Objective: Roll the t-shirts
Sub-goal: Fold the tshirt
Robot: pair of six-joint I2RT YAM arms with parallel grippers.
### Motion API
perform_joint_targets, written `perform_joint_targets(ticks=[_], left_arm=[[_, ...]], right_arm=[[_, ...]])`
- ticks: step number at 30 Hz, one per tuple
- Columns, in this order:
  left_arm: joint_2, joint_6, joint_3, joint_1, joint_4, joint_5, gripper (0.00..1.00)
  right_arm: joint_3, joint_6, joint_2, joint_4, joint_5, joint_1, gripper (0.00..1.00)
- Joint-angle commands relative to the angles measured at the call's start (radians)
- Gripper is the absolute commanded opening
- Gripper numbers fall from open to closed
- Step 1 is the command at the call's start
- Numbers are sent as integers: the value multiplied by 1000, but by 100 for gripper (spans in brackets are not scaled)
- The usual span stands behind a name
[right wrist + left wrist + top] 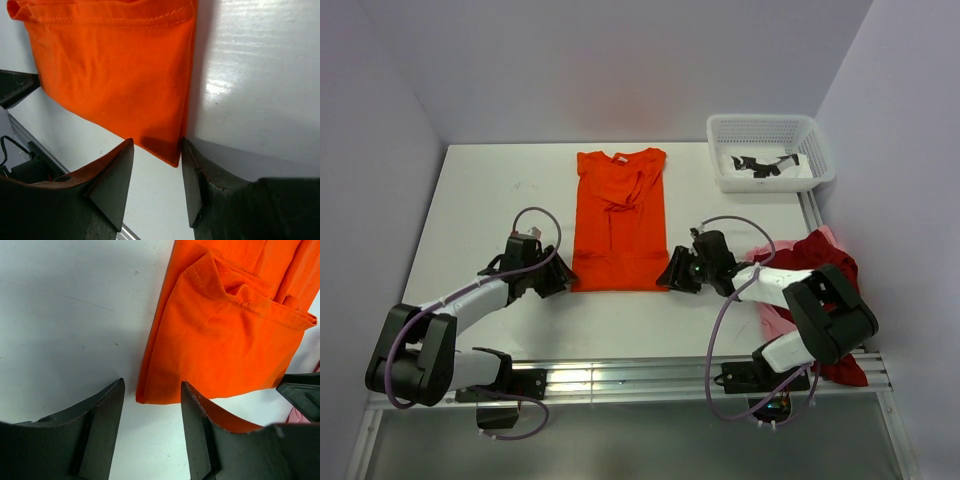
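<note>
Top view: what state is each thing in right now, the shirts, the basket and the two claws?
Orange shirt: lying flat, folded into a long strip, not yet rolled.
Red and pink shirts: crumpled in a heap, not yet laid out.
Basket: upright, with something black and white inside.
Left gripper: open, at the orange shirt's near left corner.
Right gripper: open, at its near right corner.

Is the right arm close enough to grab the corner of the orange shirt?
Probably yes. The right tool sits open at the near corner of the orange shirt, and that corner pokes into the gap of the tool. Nothing on the table seems to block the way.
</note>
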Motion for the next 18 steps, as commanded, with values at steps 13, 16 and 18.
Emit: perform_joint_targets(ticks=[13,16,18], left_arm=[[-36,-4,-64,-8,-73,-23,52],[-49,-18,-89,-17,-59,-26,52],[-45,-27,-102,-22,-39,-22,52]], right_arm=[[-23,19,-9,20,61,38,0],[-19,13,-12,8,76,38,0],[-19,13,-13,10,79,39,0]])
